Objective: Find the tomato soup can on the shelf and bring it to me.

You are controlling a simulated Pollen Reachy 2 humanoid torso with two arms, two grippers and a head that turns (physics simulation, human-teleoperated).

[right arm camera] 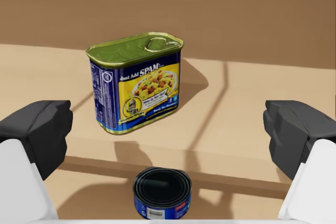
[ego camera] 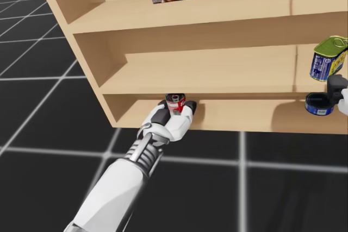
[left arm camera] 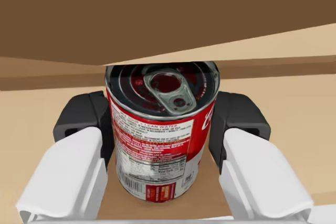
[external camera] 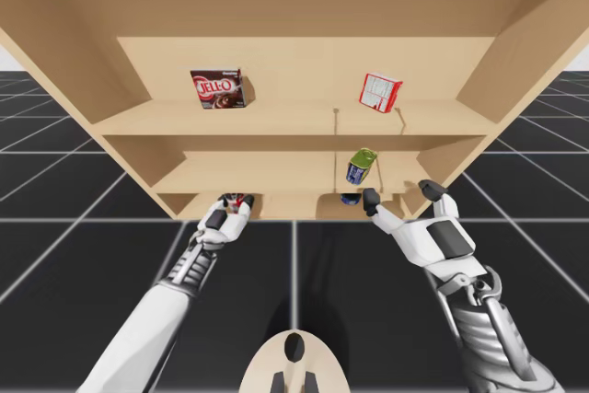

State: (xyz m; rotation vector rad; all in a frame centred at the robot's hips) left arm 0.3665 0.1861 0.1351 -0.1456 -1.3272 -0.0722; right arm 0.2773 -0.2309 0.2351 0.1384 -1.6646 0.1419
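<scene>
The robot's left claw (left arm camera: pixel 160 116) grips the red-and-white metal soup can (left arm camera: pixel 157 145) mid-body on the pale wooden shelf (left arm camera: pixel 294 103). It looks rigid, weighty and slick-sided, so it wants a level hold. Right claw (right arm camera: pixel 168 129) hangs open.

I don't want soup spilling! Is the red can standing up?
Upright. The red can stands on the bottom shelf, ring-pull lid on top.

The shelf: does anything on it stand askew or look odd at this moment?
Yes. On the top shelf the red and white box is turned at an angle, though flat on its base. The blue rectangular can on the middle shelf also stands turned at an angle. The red can stands upright.
</scene>
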